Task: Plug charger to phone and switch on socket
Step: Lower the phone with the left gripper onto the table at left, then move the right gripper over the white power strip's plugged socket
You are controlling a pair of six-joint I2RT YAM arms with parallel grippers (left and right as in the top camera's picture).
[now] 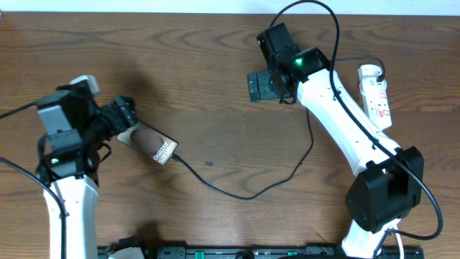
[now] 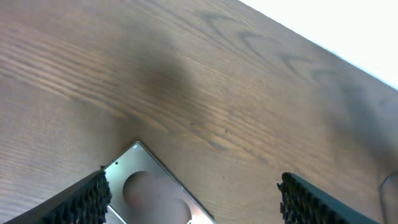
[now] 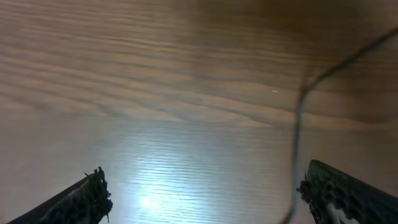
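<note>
Left pincer [image 1: 126, 122] of mine stands open over the left end of the phone [image 1: 154, 144]. From its wrist camera I see my two fingers [image 2: 87, 199] wide apart; a silvery corner of the phone lies just beside one finger, and the other finger is well apart from it. The phone lies slanted on the wooden table [image 1: 215, 86], face up. At its right end the charger [image 1: 251, 196] begins, a thin black cable that curves across the table toward my right arm. I cannot tell if its tip sits fully in the phone. Further right, my right pincer [image 1: 259, 86] hangs open above bare wood and holds nothing. At the far right the socket [image 1: 377, 97] lies near the table edge, well apart from the phone.
</note>
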